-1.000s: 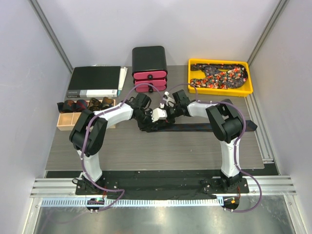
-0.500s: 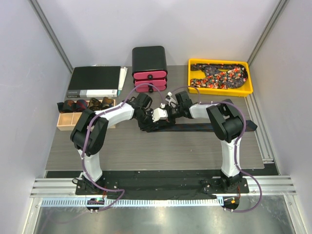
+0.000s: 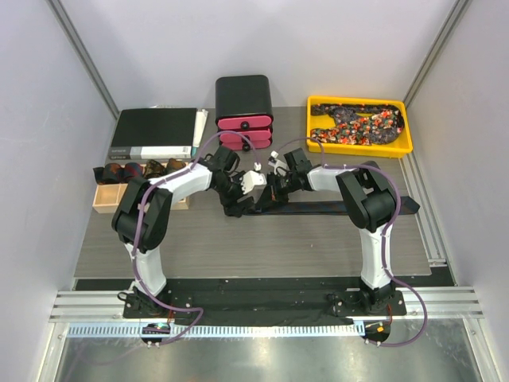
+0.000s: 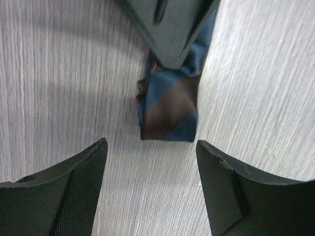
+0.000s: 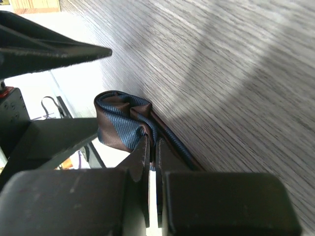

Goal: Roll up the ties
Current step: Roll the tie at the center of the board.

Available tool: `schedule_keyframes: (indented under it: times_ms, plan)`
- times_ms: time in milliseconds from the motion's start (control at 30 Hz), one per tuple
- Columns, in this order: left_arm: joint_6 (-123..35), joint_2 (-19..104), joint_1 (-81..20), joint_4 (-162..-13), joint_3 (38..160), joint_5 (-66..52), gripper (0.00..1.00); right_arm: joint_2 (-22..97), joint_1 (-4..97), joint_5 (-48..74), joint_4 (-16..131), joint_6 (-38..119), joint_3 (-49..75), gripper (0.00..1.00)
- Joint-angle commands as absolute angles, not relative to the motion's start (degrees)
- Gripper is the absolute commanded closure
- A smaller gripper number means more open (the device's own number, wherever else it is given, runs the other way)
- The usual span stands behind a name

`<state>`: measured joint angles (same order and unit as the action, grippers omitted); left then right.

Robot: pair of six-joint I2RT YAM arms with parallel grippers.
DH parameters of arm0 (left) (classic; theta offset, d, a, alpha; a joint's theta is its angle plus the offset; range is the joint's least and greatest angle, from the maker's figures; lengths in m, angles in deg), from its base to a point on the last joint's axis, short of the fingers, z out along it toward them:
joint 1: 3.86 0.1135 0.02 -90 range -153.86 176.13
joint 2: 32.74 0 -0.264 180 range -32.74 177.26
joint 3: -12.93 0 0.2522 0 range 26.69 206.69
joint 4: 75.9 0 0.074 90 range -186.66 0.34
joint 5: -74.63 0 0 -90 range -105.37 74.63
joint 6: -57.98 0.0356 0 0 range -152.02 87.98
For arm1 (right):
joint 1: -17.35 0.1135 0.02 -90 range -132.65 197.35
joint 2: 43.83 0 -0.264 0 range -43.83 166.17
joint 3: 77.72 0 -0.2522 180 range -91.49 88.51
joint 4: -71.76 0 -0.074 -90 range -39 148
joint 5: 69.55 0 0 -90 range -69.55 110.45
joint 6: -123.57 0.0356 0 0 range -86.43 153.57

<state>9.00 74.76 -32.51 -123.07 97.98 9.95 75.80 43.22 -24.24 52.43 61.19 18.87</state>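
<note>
Tie (image 4: 170,105), navy and brown stripes, end folded

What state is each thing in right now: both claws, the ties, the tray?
left gripper: open, empty
right gripper: shut on the striped tie
striped tie: end curled over, rest lying flat
patterned ties: unrolled, heaped in the yellow tray
rolled ties: coiled, in a row at the wooden box

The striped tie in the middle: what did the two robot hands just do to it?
The left gripper opened wide and drew back slightly, off the folded end of the striped tie. The right gripper closed and now pinches that end. The rest of the tie stayed stretched out on the table, and the yellow tray did not move.
</note>
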Motion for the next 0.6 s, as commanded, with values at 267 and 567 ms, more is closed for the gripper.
schedule_keyframes:
  times_ms: [267,567]
  plan:
    - [8.1,78.3,-34.7,-125.3,104.4,11.7,0.44,76.6,43.5,-17.3,50.7,57.7,19.5,0.99]
    - [5.6,74.2,-36.6,-124.1,104.9,15.6,0.59,76.1,45.1,-16.8,52.4,59.3,20.1,0.99]
